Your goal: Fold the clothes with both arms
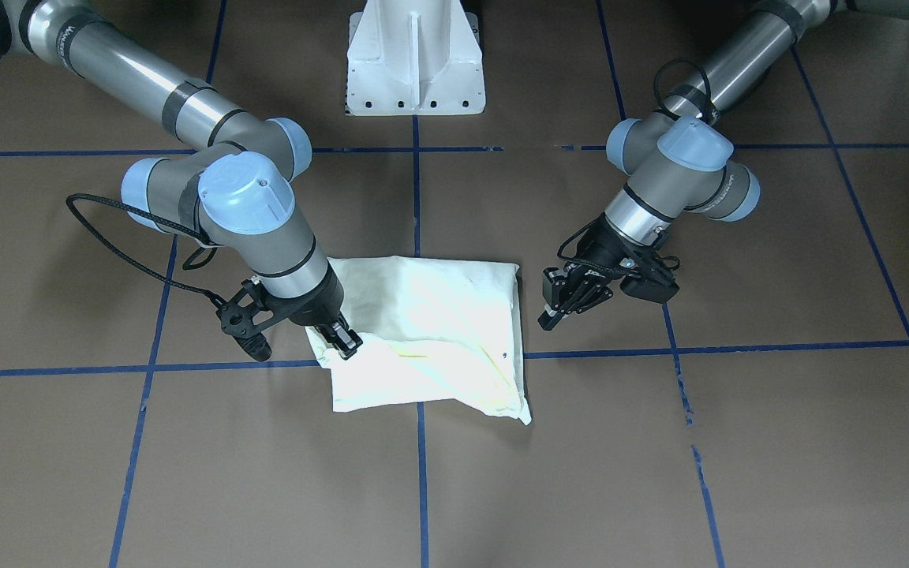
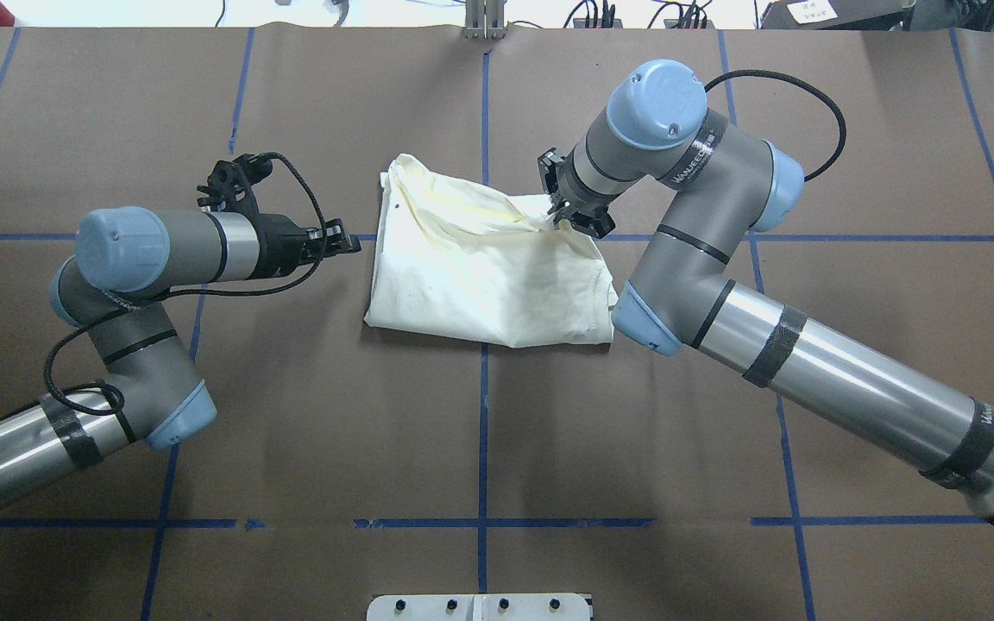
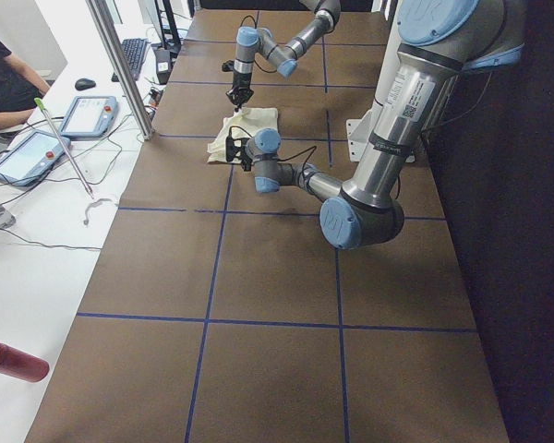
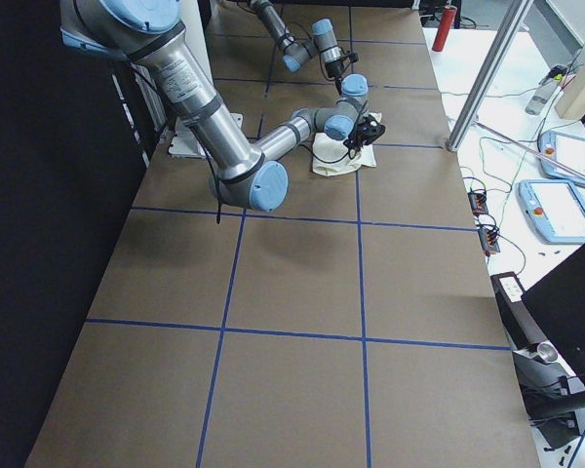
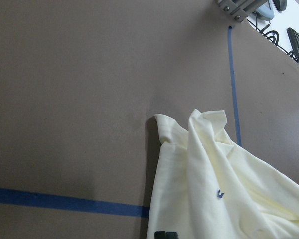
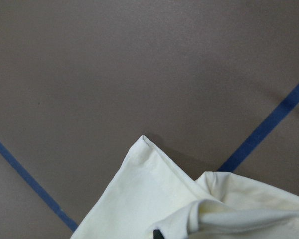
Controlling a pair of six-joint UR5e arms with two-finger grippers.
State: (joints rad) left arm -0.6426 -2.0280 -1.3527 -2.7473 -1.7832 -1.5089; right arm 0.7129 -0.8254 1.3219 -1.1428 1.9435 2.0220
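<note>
The cream-white shirt lies folded into a rough rectangle at the table's middle, its print hidden. My right gripper is shut on a corner of the shirt at its far right edge and lifts the fabric into a small peak; in the front view it sits on the shirt's left side. The right wrist view shows the pinched fold. My left gripper hovers just off the shirt's left edge, shut and empty. The left wrist view shows the shirt's corner.
The white pedestal base stands at the robot's side of the table. Blue tape lines cross the brown table. A desk with tablets, a metal post and a red bottle lie beyond the far edge.
</note>
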